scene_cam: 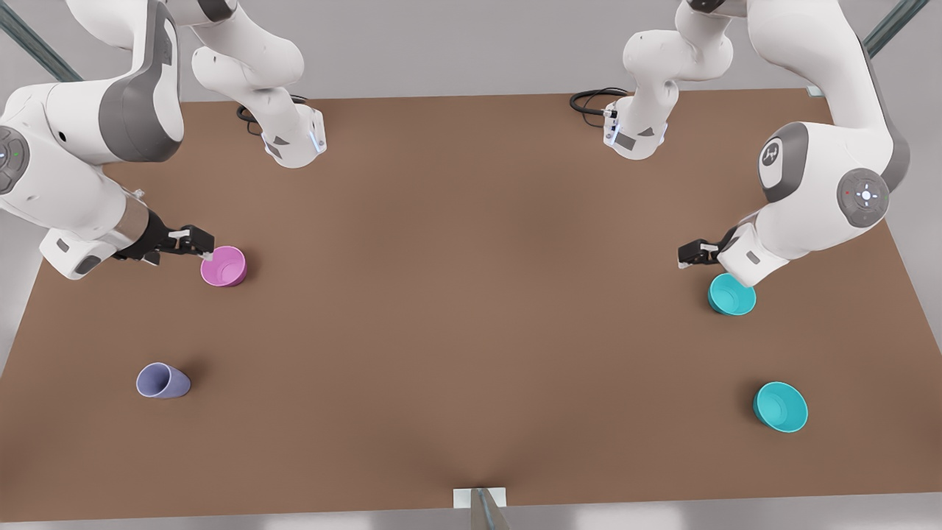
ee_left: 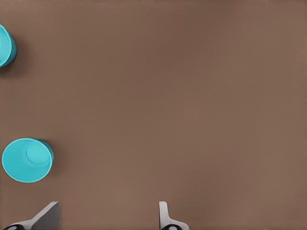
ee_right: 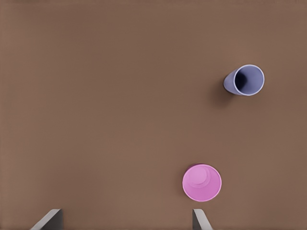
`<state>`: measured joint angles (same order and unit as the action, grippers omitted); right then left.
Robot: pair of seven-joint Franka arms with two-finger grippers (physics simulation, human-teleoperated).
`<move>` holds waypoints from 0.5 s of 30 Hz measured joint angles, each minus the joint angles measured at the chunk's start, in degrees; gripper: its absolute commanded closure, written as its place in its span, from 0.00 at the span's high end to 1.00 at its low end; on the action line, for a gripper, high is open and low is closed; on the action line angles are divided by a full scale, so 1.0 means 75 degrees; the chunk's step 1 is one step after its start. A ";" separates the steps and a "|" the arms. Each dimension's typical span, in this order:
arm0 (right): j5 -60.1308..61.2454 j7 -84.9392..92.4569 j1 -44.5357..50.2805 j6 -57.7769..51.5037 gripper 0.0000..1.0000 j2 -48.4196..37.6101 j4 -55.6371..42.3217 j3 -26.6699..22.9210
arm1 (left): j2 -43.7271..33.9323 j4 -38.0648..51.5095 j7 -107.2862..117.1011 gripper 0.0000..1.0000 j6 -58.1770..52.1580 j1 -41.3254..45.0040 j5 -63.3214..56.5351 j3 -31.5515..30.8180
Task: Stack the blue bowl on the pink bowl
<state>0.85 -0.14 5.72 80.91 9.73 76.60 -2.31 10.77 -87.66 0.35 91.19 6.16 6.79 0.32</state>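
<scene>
The pink bowl (scene_cam: 224, 266) (ee_right: 202, 182) stands upright at the front view's left. My right gripper (scene_cam: 206, 252) (ee_right: 125, 223) hangs open above the table just beside it, one finger (ee_right: 200, 220) close to its rim. At the front view's right is the blue bowl (scene_cam: 732, 294) (ee_left: 27, 160), a small glossy teal bowl. My left gripper (scene_cam: 684, 255) (ee_left: 108, 221) is open and empty above bare table, a short way off that bowl towards the table's middle.
A slightly wider teal bowl (scene_cam: 780, 406) (ee_left: 5, 45) sits nearer the front edge at the front view's right. A lavender tumbler (scene_cam: 163, 380) (ee_right: 245, 80) stands at the front left. Both arm bases (scene_cam: 294, 140) and cables occupy the far edge of the brown table (scene_cam: 471, 294).
</scene>
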 measured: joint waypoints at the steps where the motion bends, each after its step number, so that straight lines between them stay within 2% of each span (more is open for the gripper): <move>1: -0.0006 0.0010 0.0001 -0.0006 1.00 0.0014 -0.0010 -0.0019 | -0.0002 0.0000 -0.0017 1.00 0.0000 -0.0004 0.0000 -0.0002; 4: -0.0107 0.0154 -0.0365 -0.0179 1.00 0.0369 0.0245 -0.0096 | 0.0000 0.0000 -0.0061 1.00 -0.0045 0.0000 0.0001 -0.0002; 8: -0.0229 0.0448 -0.1793 0.0275 1.00 0.1188 0.1334 -0.0109 | 0.0001 0.0000 -0.0110 1.00 -0.0107 -0.0001 0.0005 -0.0003; 12: -0.0225 0.0733 -0.2025 0.1495 1.00 0.0515 0.3531 -0.0107 | 0.0001 0.0001 -0.0149 1.00 -0.0173 0.0006 0.0004 -0.0006; 15: -0.0026 0.0968 -0.2408 0.2520 1.00 0.0307 0.4573 -0.0112 | 0.0001 0.0009 -0.0174 1.00 -0.0212 0.0011 0.0002 -0.0006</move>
<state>0.65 7.13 -12.35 99.81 12.03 110.90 -3.15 10.78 -87.59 -0.95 89.60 6.25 6.81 0.27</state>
